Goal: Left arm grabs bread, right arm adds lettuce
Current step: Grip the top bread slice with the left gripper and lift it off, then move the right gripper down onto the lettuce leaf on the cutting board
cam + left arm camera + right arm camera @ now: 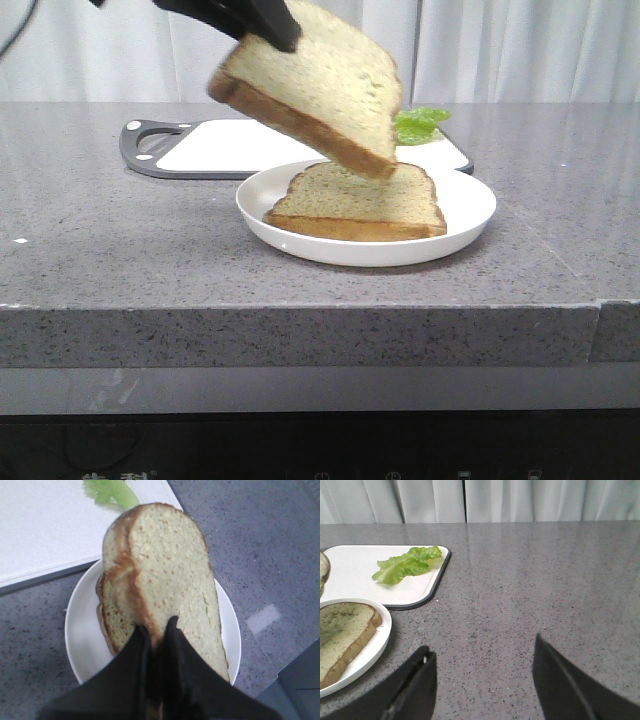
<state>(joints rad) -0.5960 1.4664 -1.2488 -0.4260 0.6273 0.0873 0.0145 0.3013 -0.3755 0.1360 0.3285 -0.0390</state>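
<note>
My left gripper [268,33] is shut on the bread [318,92], a toast slice with a brown crust, and holds it tilted in the air above the white plate [470,205]. In the left wrist view the gripper [157,627] pinches the slice's crust edge [172,575]. A second slice [355,200] lies flat on the plate. The lettuce [420,124], a ruffled green leaf, lies on the white cutting board [215,145] behind the plate; it also shows in the right wrist view [407,564]. My right gripper [482,655] is open and empty over bare counter, to the right of the plate.
The grey speckled counter [100,240] has its front edge near the camera. The cutting board has a dark rim and a handle [145,140] at its left end. A pale curtain [500,50] hangs behind the counter.
</note>
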